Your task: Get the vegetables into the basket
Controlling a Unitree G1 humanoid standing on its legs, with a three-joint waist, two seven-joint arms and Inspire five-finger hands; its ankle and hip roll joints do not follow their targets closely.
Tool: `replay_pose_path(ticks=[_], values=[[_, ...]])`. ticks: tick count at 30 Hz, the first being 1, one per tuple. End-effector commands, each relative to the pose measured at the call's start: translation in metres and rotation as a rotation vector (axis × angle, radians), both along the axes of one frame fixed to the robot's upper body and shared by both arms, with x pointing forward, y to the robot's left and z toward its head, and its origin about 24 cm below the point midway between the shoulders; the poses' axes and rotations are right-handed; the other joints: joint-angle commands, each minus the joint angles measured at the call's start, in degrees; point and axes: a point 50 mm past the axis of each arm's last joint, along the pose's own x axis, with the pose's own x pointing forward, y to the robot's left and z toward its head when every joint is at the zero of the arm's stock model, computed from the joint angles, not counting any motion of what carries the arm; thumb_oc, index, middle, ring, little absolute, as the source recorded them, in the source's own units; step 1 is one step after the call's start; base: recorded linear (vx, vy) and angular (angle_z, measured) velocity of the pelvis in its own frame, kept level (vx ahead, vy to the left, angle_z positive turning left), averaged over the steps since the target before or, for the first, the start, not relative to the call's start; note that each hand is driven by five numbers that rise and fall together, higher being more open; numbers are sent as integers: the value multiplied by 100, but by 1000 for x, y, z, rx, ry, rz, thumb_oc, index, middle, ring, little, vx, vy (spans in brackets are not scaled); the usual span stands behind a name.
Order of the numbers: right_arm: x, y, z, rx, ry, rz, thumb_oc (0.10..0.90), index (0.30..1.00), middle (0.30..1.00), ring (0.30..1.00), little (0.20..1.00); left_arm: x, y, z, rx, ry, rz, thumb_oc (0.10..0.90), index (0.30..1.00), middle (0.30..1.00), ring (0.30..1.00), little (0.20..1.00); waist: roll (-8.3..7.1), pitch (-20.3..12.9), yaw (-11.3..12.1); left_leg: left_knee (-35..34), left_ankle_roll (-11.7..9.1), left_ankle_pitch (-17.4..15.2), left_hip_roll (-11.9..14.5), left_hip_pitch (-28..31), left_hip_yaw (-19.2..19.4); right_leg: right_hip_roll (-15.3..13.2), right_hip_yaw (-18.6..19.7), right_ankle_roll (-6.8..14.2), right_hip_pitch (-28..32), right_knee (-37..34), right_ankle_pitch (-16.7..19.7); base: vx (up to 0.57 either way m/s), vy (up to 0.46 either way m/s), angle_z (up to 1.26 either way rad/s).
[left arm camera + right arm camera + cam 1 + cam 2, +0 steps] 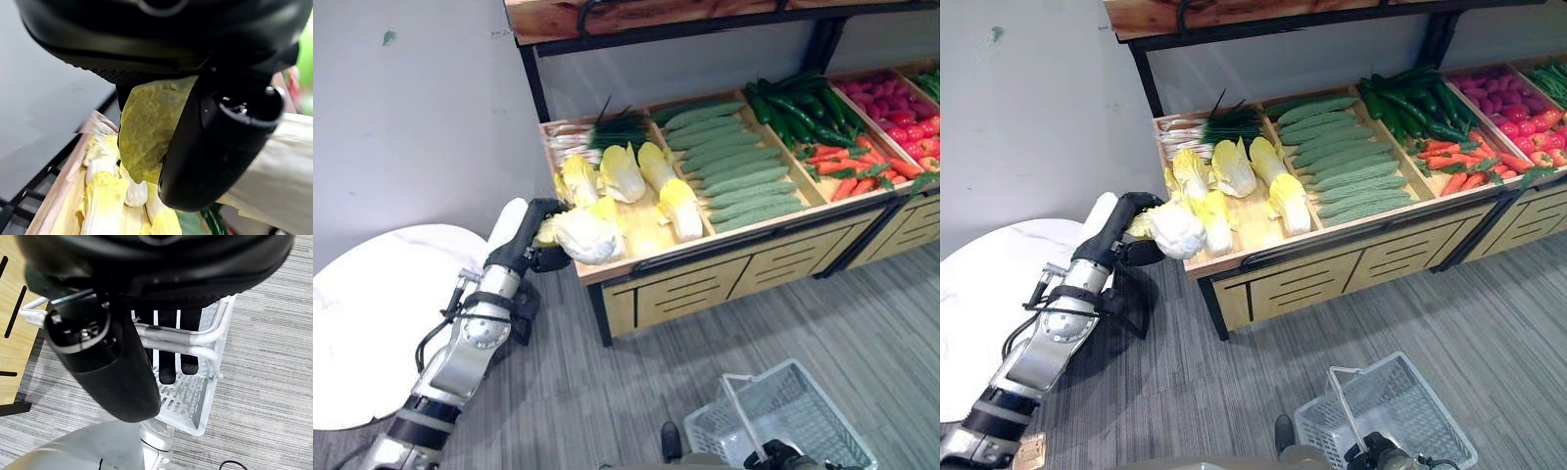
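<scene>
- The left hand (543, 235) has its fingers (215, 147) curled round a pale Chinese cabbage (582, 235) at the near left corner of the wooden produce stand (744, 235).
- The cabbage's long axis runs sideways out of the fingers, its white stalk end pointing away from the palm, towards the other cabbages.
- The light grey plastic basket (783, 411) hangs low and well apart from those fingers, down towards the robot's right.
- The right hand (112, 372) is wrapped round the basket's handle (181, 340).
- I judge the cabbage must cross over and down to it.

open floor (607, 392) before stand (724, 279), basket (783, 416) low right
</scene>
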Motion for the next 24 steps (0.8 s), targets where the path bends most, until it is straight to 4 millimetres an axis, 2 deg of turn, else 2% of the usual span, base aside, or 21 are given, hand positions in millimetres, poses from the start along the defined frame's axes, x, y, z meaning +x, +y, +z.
replay_pose_path(ticks=[1, 8, 11, 16, 20, 24], values=[[11, -4, 3, -13, -20, 7, 400, 300, 300, 300, 300, 4, -11, 72, -93, -319, -108, 400, 300, 300, 300, 300, -111, -389, -55, 39, 26, -452, -48, -1, -170, -165, 87, 469, 508, -4, -781, -52, 58, 5], [11, 0, 2, -6, -25, 6, 400, 300, 300, 300, 300, -10, -8, 60, -209, -257, -133, 400, 300, 300, 300, 300, -163, -378, 59, 39, 109, -470, -92, -59, -182, -201, 63, 539, 435, -3, -693, -37, 56, 1], [11, -1, 2, -5, -28, -2, 400, 300, 300, 300, 300, -10, -9, 59, -218, -249, -141, 400, 300, 300, 300, 300, -167, -369, 51, 39, 137, -489, -107, -39, -199, -221, 44, 549, 444, 39, -711, 2, 69, 1], [8, -4, 2, -6, -31, -43, 400, 300, 300, 300, 300, -8, -11, 61, -228, -243, -155, 400, 300, 300, 300, 300, -194, -285, 46, 280, 309, -666, -236, -25, -207, -331, 117, 609, 488, 143, -731, 7, 154, -1], [8, -9, 4, -20, -48, -73, 400, 300, 300, 300, 300, -4, -18, 65, -243, -246, -186, 400, 300, 300, 300, 300, -222, -122, -41, 874, 451, -954, -332, -352, -73, -427, 333, 741, 335, 199, -574, -62, 150, -9], [9, -7, 4, -16, -57, -81, 400, 300, 300, 300, 300, 1, -21, 67, -240, -248, -201, 400, 300, 300, 300, 300, -204, 20, -64, 995, 586, -1053, -374, -537, 209, -399, 707, 919, -19, 324, -261, -85, 152, -37]])
